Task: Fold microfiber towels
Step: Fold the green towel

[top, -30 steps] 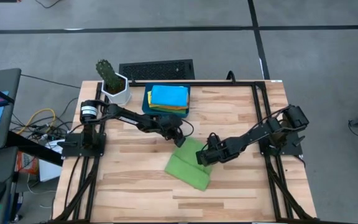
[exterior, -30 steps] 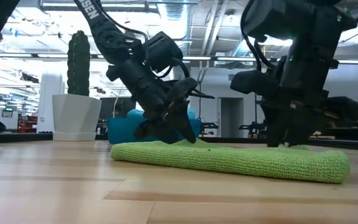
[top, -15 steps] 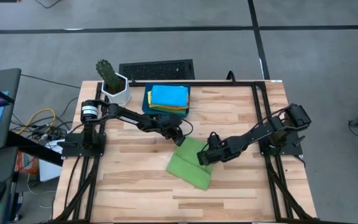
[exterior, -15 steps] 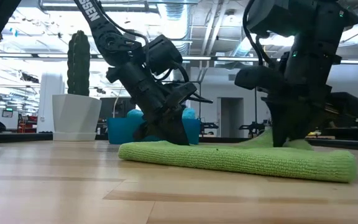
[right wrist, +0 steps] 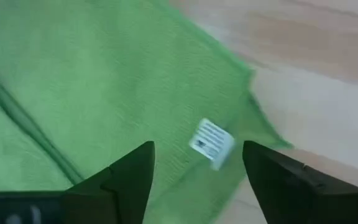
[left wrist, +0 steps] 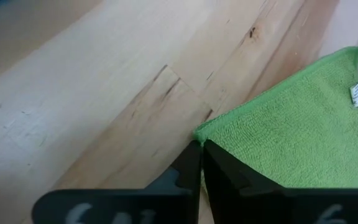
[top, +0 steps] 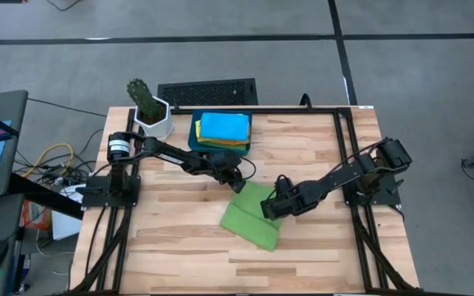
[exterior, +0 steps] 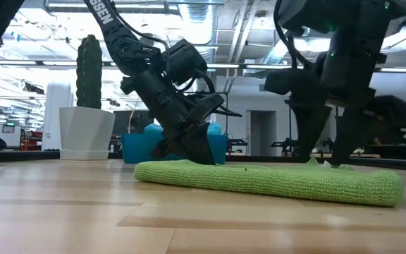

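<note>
Green towel (top: 251, 217) lies folded at centre of the table (top: 319, 255) in the high view. Left gripper (top: 236, 182) sits at the towel's upper corner, fingers pressed together, pinching that corner. Right gripper (top: 268, 207) hangs over the towel's right edge, fingers spread wide, holding nothing. Remaining towels (top: 224, 127) are stacked in the tray (top: 193, 131), upper centre.

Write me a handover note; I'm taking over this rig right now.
Left pincer: shut on a corner of the green towel.
Right pincer: open above the towel's opposite corner, by its white tag, holding nothing.
Green towel lies mid-table, already doubled over.
Folded stack, blue towel on top, sits in the tray at the far edge by the cactus pot.
Left: finish this fold, then add it to the stack.
</note>
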Controlling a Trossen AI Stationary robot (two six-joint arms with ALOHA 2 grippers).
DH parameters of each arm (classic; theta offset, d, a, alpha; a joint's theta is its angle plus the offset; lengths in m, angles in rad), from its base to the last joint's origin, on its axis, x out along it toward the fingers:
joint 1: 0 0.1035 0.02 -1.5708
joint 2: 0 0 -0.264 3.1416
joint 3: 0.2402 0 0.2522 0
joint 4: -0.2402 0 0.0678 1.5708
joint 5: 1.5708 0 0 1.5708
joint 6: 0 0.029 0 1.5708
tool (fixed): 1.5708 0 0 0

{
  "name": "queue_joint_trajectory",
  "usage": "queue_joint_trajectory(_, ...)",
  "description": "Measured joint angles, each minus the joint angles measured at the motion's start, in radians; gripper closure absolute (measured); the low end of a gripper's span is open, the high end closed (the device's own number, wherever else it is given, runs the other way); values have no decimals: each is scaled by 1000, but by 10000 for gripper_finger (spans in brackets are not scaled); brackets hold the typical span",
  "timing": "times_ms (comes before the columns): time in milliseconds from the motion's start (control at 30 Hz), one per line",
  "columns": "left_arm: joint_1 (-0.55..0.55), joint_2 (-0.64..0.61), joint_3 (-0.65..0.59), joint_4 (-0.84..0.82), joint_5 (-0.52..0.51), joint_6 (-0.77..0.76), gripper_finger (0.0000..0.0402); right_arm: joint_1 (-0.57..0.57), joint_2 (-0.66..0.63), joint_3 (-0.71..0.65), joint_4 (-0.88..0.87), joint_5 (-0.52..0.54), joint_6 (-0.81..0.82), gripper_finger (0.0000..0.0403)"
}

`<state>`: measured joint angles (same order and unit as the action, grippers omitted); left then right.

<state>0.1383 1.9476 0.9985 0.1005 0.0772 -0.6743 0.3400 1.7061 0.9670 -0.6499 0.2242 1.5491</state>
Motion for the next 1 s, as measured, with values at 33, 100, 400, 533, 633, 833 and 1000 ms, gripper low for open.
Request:
queue_joint_trajectory(33,0,0,0,0,0,0,389,0,0,13,-38,0,1,133)
queue_joint_trajectory(100,0,0,0,1,0,0,388,6,-1,42,-121,3,11,133)
queue_joint_trajectory(400,0,1,-1,18,-10,-2,388,-17,1,0,-120,10,45,133)
queue_joint_trajectory(533,0,1,-1,18,-11,-3,388,-41,1,-44,-5,-11,44,133)
queue_joint_trajectory(633,-1,1,-1,19,-10,-3,388,-48,-1,-69,42,-38,42,147)
queue_joint_trajectory(833,0,1,-1,21,-4,-15,388,-48,-2,-75,17,-52,40,249)
queue_joint_trajectory(1000,0,1,-1,28,22,-39,388,-48,-2,-69,25,-61,7,363)
